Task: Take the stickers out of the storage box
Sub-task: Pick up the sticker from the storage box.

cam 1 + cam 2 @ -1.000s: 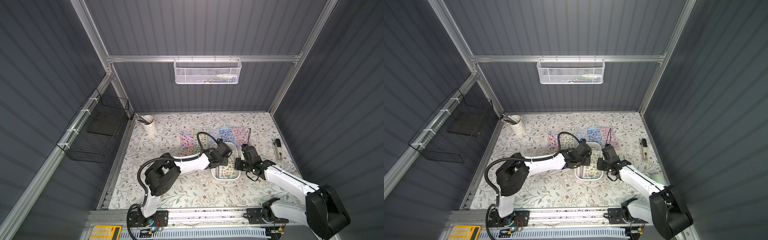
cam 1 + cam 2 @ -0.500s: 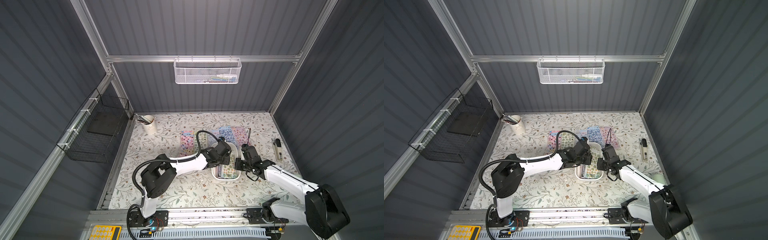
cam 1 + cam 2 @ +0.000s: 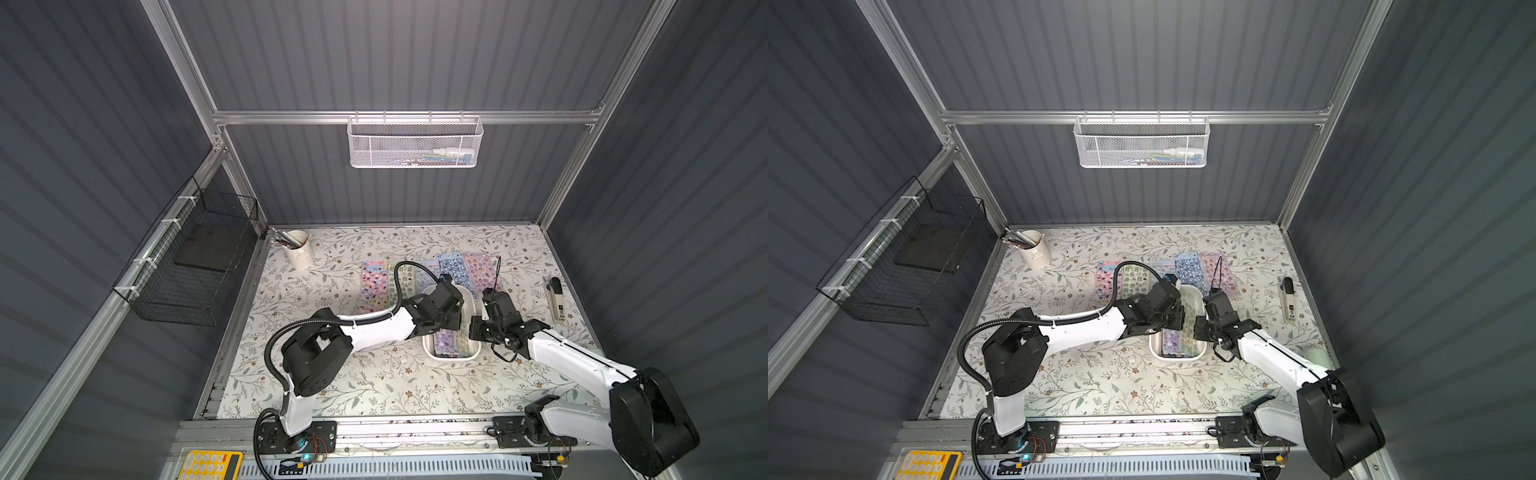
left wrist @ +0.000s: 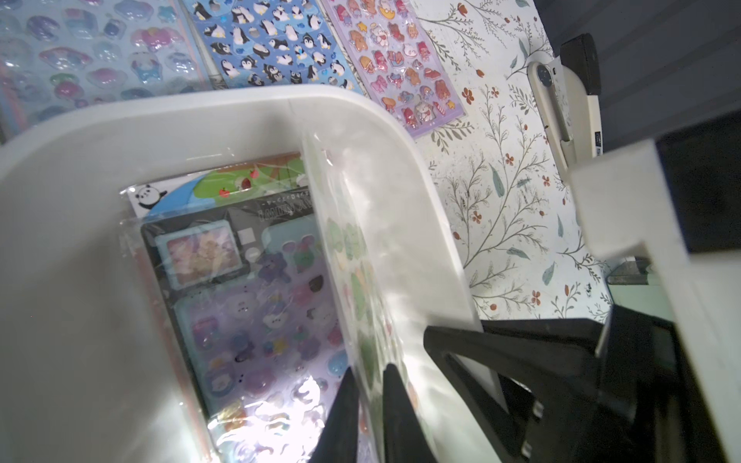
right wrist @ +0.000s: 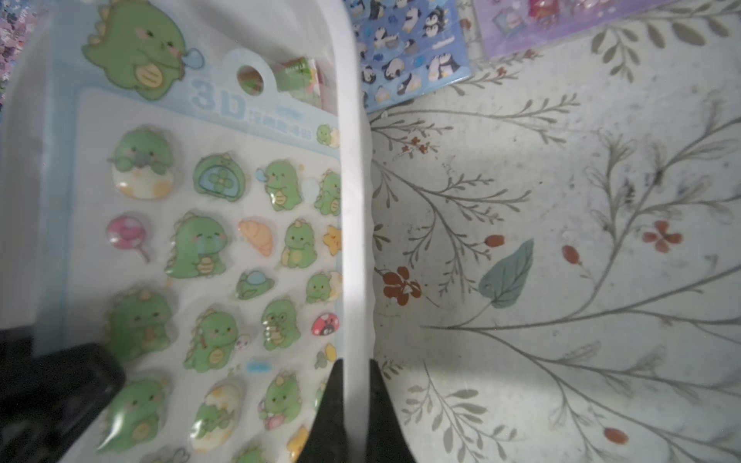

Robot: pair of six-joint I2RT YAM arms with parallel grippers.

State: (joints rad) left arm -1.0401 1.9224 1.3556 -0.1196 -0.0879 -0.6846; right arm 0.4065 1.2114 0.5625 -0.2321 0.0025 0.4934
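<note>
right gripper [image 5: 353, 362]: clamped on the storage box [image 3: 452, 360] right wall, steadying it
left gripper [image 4: 369, 375]: jaws still closing on the dinosaur sheet [image 4: 353, 256], which is tilted up inside the box
meaning: grasp nearly made, lift-out likely next
still in box: purple sheet [image 4: 256, 304], flat
far: removed stickers [image 3: 453, 266] in a row beyond the box

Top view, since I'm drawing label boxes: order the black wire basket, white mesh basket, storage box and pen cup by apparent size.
1. black wire basket
2. white mesh basket
3. storage box, partly covered by an arm
4. pen cup
Both baskets hang higher, nearer the camera, which may inflate them.
</note>
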